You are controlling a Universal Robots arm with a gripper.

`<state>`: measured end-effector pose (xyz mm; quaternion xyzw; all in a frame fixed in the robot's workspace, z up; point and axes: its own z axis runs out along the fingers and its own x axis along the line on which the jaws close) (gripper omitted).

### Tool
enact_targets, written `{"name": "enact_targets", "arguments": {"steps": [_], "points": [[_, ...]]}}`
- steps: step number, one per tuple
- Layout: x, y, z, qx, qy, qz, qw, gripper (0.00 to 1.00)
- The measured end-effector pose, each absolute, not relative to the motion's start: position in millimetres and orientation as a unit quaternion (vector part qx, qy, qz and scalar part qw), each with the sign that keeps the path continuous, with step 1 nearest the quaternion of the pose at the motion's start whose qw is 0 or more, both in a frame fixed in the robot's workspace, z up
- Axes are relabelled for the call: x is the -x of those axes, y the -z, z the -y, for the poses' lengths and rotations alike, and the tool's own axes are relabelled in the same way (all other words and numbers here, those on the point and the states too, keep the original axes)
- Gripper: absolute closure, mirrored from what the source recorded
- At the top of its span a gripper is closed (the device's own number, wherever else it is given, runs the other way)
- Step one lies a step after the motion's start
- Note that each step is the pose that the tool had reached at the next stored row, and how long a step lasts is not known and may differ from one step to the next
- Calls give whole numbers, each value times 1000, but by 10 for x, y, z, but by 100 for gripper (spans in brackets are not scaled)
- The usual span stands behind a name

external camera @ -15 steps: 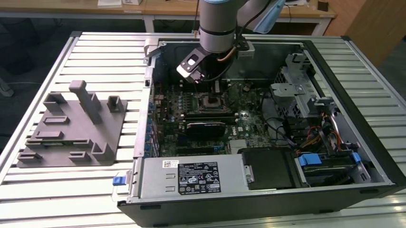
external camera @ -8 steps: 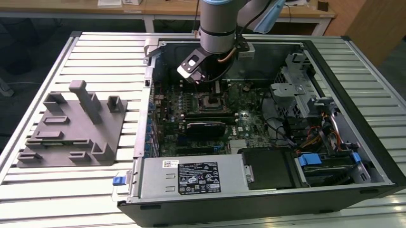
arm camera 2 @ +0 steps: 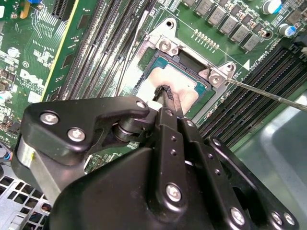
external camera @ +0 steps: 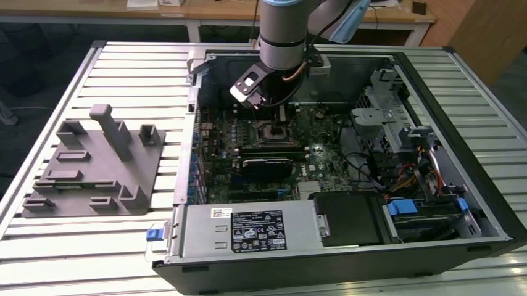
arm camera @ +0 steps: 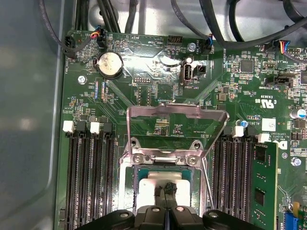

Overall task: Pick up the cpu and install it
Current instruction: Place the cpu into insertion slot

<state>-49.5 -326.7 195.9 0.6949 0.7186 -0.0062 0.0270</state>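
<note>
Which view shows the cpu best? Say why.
The second wrist view: the cpu lies in its socket, silver top mostly exposed. The first wrist view has the gripper covering part of it; the exterior view shows it distant and small.

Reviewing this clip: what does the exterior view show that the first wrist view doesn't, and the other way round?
The exterior view adds the whole computer case, the grey plastic block on the slatted table at the exterior view's left, and the arm above the case. The first wrist view adds the coin battery, the raised socket plate, and the cpu lying in the socket under the shut hand. Shared: the motherboard and the hand over its socket.
</note>
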Motion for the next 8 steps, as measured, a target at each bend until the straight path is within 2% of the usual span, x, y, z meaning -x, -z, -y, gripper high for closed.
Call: {"name": "enact_targets", "arguments": {"steps": [8], "points": [[491,-2011,3262,-695,5,-719,27,89]]}}
